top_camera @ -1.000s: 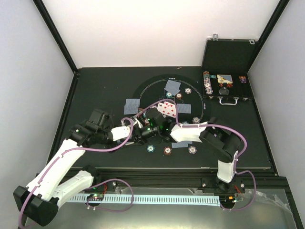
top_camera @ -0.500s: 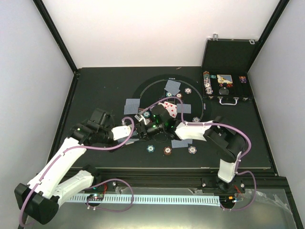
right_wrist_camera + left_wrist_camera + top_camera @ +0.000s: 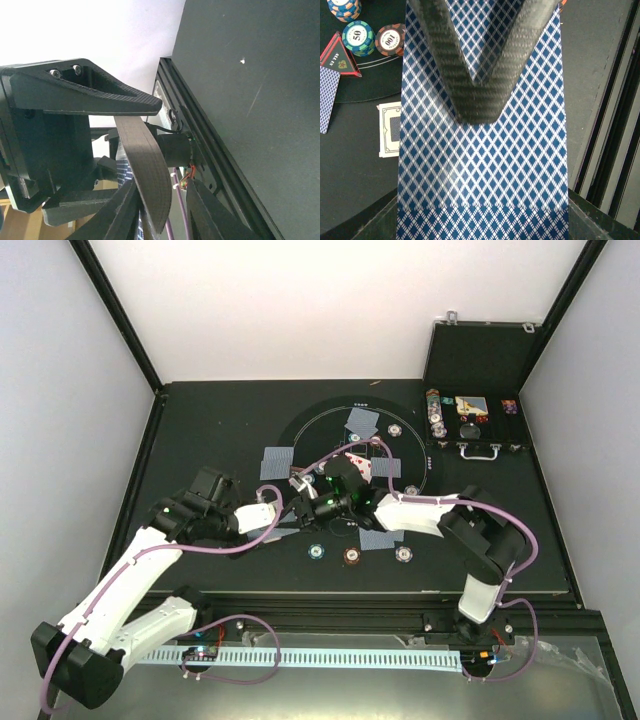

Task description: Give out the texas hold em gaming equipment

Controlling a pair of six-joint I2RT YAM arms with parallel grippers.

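A deck of playing cards [image 3: 485, 165] with blue diamond-patterned backs fills the left wrist view. My left gripper [image 3: 291, 508] is shut on it, one dark finger [image 3: 480, 75] of my right gripper lying across the top card. My right gripper [image 3: 310, 498] is up against the left one over the round mat's near left edge. In the right wrist view its jaws [image 3: 162, 220] stand apart round the edge of the bent deck. Dealt cards [image 3: 363, 422] [image 3: 275, 462] [image 3: 385, 468] lie face down on the mat. Chips [image 3: 357, 35] [image 3: 390, 40] and a red triangle [image 3: 337, 55] sit nearby.
The round black mat [image 3: 420, 465] covers the table's middle. Three chips [image 3: 316, 551] [image 3: 351, 556] [image 3: 403, 554] line its near rim. A face-up red card [image 3: 356, 460] lies behind the grippers. An open black case [image 3: 470, 425] holding chips stands at the back right.
My right gripper has moved slightly right and back, and its jaws have narrowed. The left arm with the deck has barely moved.
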